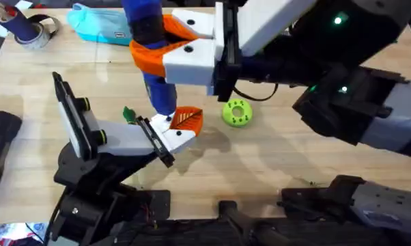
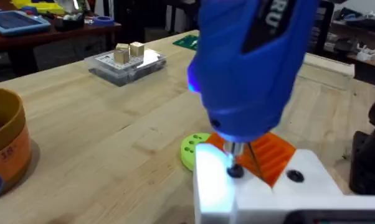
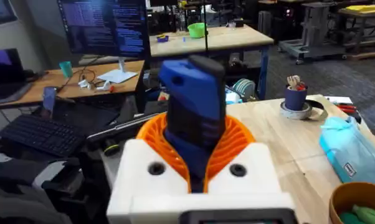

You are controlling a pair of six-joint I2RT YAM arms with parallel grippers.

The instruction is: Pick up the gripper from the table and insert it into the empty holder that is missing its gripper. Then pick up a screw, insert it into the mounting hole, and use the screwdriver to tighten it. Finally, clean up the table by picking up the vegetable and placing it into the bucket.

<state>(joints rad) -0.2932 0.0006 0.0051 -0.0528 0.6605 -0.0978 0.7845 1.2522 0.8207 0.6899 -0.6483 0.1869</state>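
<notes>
We see a lime-green round disc with holes (image 1: 237,113) lying flat on the wooden tabletop (image 1: 274,164), near its middle. Toward the far left corner stands a dark navy cylinder (image 1: 18,26) inside a roll of tape (image 1: 43,34). A light-blue pouch (image 1: 100,26) lies along the far edge. A clear plastic box (image 2: 128,64) with two small wooden blocks on top rests close to another edge.

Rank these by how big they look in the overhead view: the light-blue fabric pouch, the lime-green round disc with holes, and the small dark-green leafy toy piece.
Largest to smallest:
1. light-blue fabric pouch
2. lime-green round disc
3. dark-green leafy toy piece, clearly the smallest
</notes>
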